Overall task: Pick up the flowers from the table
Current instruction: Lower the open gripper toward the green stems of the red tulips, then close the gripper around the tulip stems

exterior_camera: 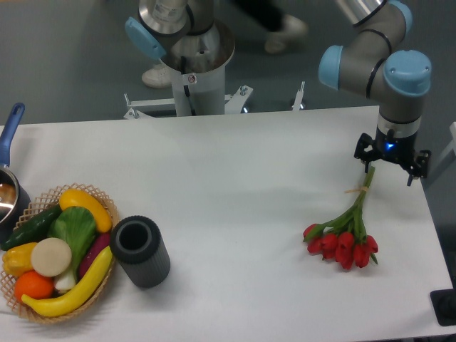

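basket (107, 203) of vegetables, front left | flowers (344, 239) on table (235, 178) | fingers (391, 161) over stem ends, grip unclear | no readable text

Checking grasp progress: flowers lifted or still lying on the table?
Lying flat on the table: flowers rest there, gripper at the stem ends.

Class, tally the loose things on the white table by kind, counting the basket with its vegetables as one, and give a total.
Bunch of flowers: 1
Basket of vegetables: 1
Dark cylinder: 1
Pot with blue handle: 1
Total: 4
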Motion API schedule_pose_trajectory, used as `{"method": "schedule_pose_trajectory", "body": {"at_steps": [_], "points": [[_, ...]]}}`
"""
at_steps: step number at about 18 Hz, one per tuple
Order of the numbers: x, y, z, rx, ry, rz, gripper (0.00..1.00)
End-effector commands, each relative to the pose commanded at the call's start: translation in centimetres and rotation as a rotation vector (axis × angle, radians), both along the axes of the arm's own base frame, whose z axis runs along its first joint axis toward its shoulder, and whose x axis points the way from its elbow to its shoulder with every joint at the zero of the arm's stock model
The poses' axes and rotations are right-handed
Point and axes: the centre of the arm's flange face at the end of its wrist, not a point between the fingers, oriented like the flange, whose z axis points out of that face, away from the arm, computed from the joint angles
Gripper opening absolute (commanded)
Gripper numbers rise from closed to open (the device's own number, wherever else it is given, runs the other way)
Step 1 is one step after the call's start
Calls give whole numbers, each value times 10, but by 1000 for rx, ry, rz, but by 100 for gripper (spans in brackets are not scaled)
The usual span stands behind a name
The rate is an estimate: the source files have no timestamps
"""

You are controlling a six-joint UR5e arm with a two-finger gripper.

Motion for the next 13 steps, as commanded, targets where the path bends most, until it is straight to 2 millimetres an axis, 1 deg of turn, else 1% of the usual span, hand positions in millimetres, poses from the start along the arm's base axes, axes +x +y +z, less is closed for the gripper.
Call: {"method": "schedule_pose_trajectory", "body": {"at_steps": [1,5,7,11,13], "points": [[0,1,-4,-1,-6,-2,100],[0,2,-8,4,-14,19,100],[0,6,-17,5,-29,32,100],[-2,14,-28,7,-45,45,100],[-2,16,-38,3,-61,44,100]]}}
